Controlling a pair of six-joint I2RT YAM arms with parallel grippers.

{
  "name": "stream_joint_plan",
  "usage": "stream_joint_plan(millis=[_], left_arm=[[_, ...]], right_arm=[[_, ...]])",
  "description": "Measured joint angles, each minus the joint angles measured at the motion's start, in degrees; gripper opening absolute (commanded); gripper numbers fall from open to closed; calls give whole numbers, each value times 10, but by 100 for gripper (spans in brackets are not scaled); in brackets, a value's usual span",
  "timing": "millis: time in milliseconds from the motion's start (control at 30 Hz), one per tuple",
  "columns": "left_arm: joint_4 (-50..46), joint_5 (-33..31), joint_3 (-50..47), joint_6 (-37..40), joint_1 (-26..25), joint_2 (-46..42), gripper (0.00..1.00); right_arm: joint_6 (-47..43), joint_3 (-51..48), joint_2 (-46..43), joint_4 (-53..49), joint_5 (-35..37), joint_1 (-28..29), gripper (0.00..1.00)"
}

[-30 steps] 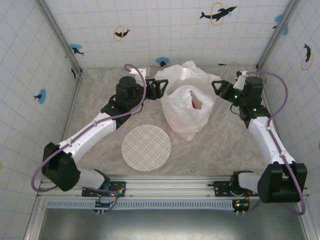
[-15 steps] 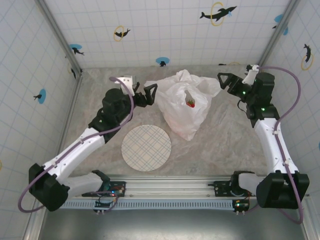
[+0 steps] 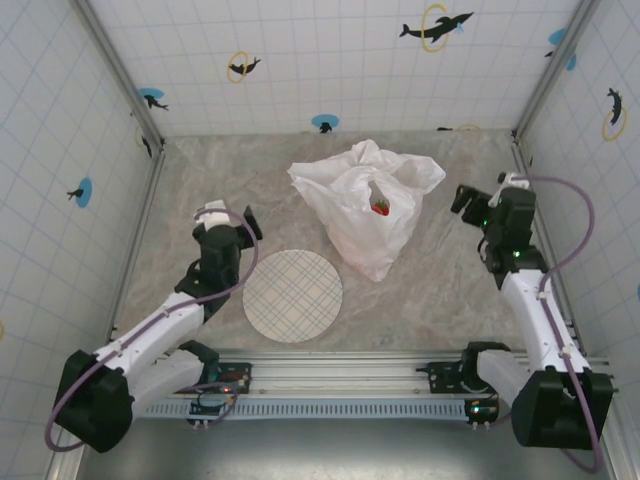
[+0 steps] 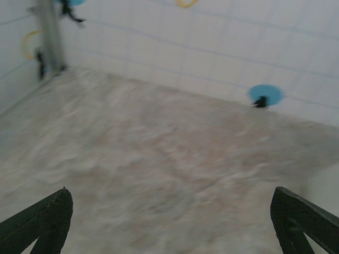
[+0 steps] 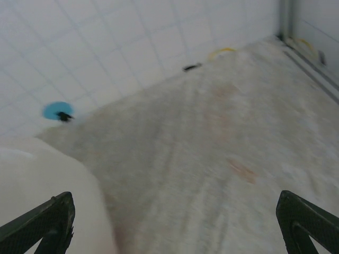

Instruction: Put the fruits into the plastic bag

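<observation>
The white plastic bag (image 3: 362, 215) lies crumpled at the middle back of the table, its mouth loosely open. One of the fruits, a red strawberry with a green top (image 3: 381, 207), shows inside it; any other fruits are hidden by the plastic. My left gripper (image 3: 241, 223) is open and empty, well left of the bag, behind the plate's left edge. In the left wrist view its gripper (image 4: 169, 227) spans bare tabletop. My right gripper (image 3: 463, 199) is open and empty, right of the bag. The right wrist view has the gripper (image 5: 175, 227) over bare table, the bag (image 5: 42, 196) at lower left.
A round cream plate with a grid pattern (image 3: 293, 295) sits in front of the bag, near the table's front edge. Tiled walls with blue dots close the table on three sides. Bare marble surface lies left of the left arm and around the right arm.
Both grippers opened wider and drew back toward the near edge, away from the bag. The bag slumped and its mouth narrowed.
</observation>
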Motion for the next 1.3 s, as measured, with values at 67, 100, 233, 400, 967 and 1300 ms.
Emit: stream_joint_plan(millis=[67, 100, 233, 400, 967, 1300], left_arm=[[26, -24, -37, 7, 38, 15, 98], [43, -35, -54, 12, 61, 27, 98], [115, -46, -102, 42, 130, 84, 98], [205, -30, -158, 90, 162, 141, 97], [531, 152, -245, 155, 242, 292, 98], [561, 211, -246, 155, 257, 308, 98]], right_arm=[[-14, -67, -1, 33, 50, 11, 100], [-21, -100, 0, 50, 75, 20, 100], [-49, -204, 23, 132, 151, 61, 100], [-73, -280, 106, 259, 193, 84, 100], [-136, -378, 304, 676, 158, 40, 100], [-136, -382, 303, 733, 136, 38, 100]])
